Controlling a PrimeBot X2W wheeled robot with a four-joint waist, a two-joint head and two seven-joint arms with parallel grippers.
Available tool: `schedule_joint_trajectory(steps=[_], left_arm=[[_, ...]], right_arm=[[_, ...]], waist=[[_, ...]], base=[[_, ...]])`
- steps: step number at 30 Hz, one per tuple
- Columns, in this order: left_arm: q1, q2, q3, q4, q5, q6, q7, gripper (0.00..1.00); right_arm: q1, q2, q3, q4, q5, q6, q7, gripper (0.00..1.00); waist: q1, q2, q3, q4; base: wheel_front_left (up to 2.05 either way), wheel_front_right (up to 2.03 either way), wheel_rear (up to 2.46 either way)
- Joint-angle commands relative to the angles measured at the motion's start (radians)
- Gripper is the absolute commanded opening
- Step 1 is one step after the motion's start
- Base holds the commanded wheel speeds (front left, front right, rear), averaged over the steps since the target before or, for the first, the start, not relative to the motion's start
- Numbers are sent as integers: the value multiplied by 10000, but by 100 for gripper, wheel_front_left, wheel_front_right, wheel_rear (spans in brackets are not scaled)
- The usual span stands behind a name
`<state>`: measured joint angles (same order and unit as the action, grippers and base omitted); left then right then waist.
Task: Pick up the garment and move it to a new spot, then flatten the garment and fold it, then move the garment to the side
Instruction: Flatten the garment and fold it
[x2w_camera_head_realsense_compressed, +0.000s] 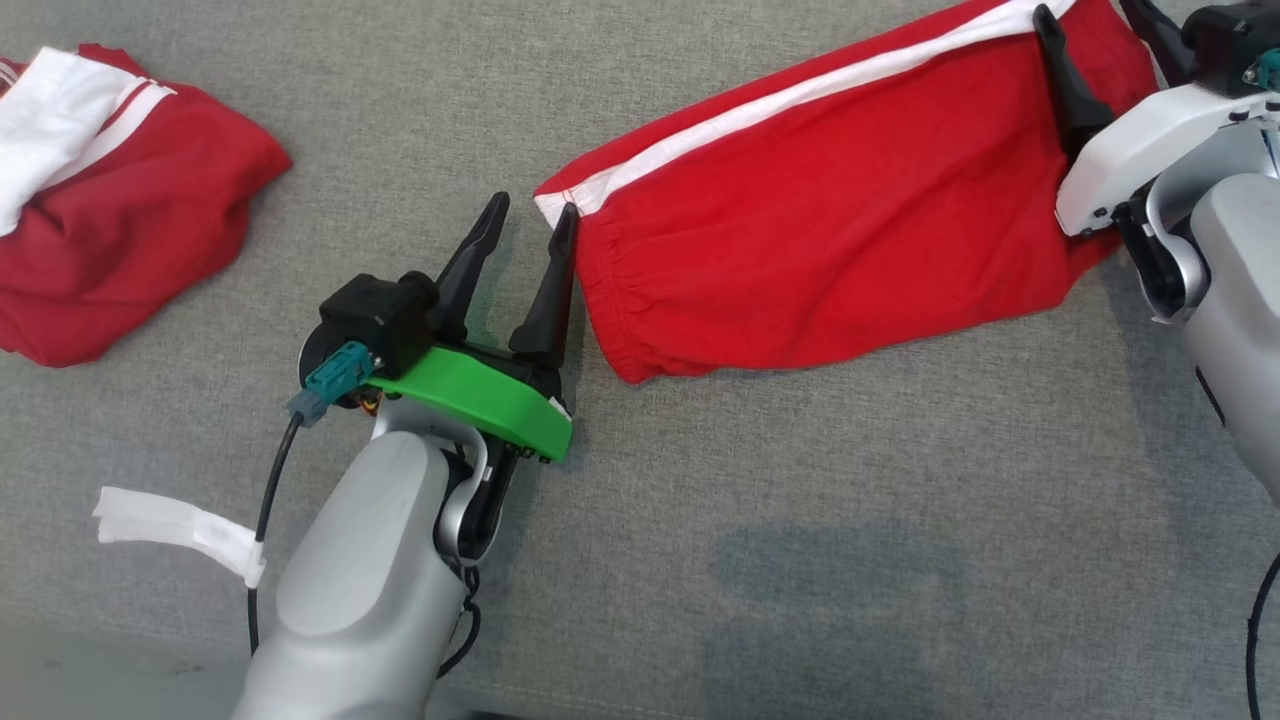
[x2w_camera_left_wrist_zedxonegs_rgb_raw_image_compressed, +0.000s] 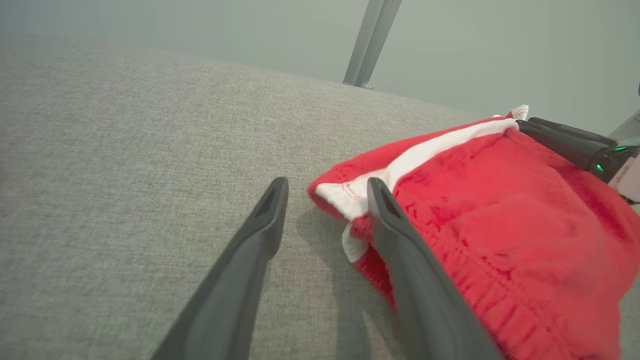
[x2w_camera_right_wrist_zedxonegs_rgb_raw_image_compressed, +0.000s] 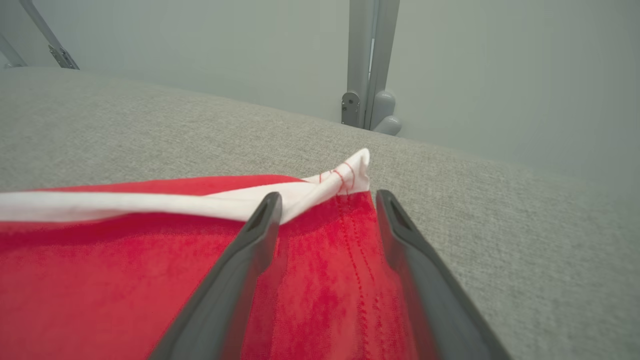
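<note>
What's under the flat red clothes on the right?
The garment lies flat on the grey surface, which shows all around it. Whatever is right beneath is covered by the cloth, so I cannot tell if anything else is there.

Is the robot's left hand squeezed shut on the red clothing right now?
No, the left hand has its two fingers apart with bare grey surface between them, and the red garment lies at one finger's outer side.

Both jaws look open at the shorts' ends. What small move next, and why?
Probably draw both grippers back off the cloth: the red shorts lie flat on the grey surface, the left gripper stands open at the gathered end, the right gripper open over the other end, neither pinching fabric.
</note>
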<state>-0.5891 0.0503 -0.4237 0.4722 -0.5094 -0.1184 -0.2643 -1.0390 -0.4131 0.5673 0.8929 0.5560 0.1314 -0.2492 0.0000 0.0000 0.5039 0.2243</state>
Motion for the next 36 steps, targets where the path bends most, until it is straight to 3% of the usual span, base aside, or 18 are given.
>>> schedule_joint_trajectory(steps=[1, 9, 14, 24, 25, 26, 36], left_arm=[[129, 11, -2, -155, 57, 85, 0, 100], [1134, 16, 482, -945, 533, 360, 0, 100], [1828, 17, 559, -1131, 548, 445, 0, 100], [1978, 15, 596, -1090, 769, 420, 0, 100], [1958, 15, 601, -1075, 793, 408, 0, 100], [1956, 15, 592, -1025, 828, 391, 0, 100], [2854, 17, 816, -529, 1274, 243, 2, 100]], right_arm=[[88, -147, -57, -174, 77, -14, -131, 100], [2368, -604, -2098, -2770, 430, -14, -158, 100], [4165, -452, -2486, -2657, 848, -12, -161, 100], [4076, -29, -1756, -1697, 1417, -6, 33, 100], [4018, -3, -1649, -1537, 1481, -6, 95, 89], [3938, 39, -1479, -1286, 1590, -6, 122, 0], [4691, 471, -2231, -863, 2291, -14, -149, 0]], waist=[[0, 0, 128, 145], [0, 0, -484, -80], [0, 0, -902, -30], [0, 0, -938, 101], [0, 0, -952, 114], [0, 0, -1020, 135], [0, 0, -2541, -369]], base=[[0, 0, 0], [0, 0, 0], [0, 0, 0], [0, 0, 0], [0, 0, 0], [0, 0, 0], [0, 0, 0]])
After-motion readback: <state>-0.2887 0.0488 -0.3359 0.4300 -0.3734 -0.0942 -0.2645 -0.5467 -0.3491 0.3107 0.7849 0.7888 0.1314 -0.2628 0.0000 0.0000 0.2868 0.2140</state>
